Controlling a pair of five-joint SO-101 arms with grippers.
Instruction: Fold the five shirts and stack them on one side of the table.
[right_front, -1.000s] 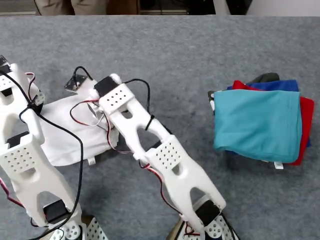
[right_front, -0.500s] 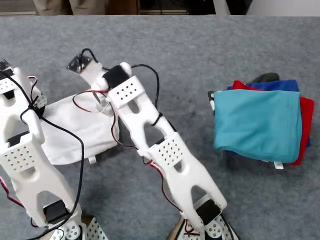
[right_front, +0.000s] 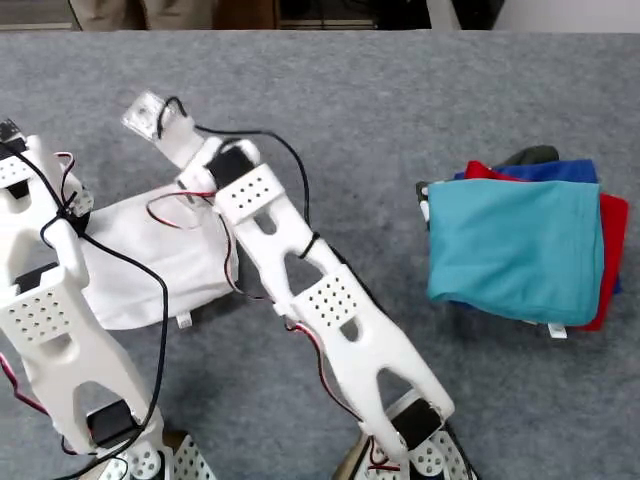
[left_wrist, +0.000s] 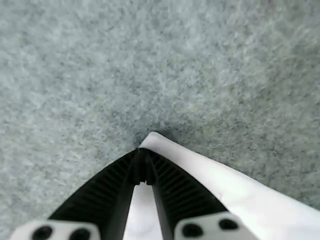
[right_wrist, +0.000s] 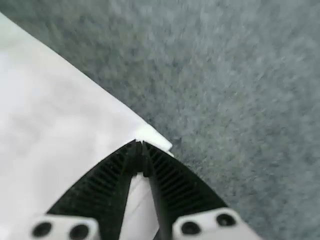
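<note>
The left hand (left_wrist: 142, 159) is clamping one corner of the white shirt (right_front: 150, 255), its jaws closed on the cloth with only a sliver of the corner poking past the tips. The right hand (right_wrist: 139, 152) is doing the same at another corner, jaws shut on the fabric. The shirt is lying on the grey counter (right_front: 350, 100) between the two hands, its body trailing from the held edge toward the arm bases. The stack of folded shirts (right_front: 515, 250) (teal on top, then blue, red and something dark) is sitting well apart, off past the right hand's far side.

By the look of it, the last shirt is being folded. To do this well, the left hand should be keeping its corner still on the table while only the right hand moves its corner, holding the edge between them taut so the cloth is not sagging or twisting, and laying corner onto corner before letting go. The shirt's long axis appears to be running from one hand to the other, with a small label (right_front: 183, 322) showing at the loose edge farthest from the hands.
</note>
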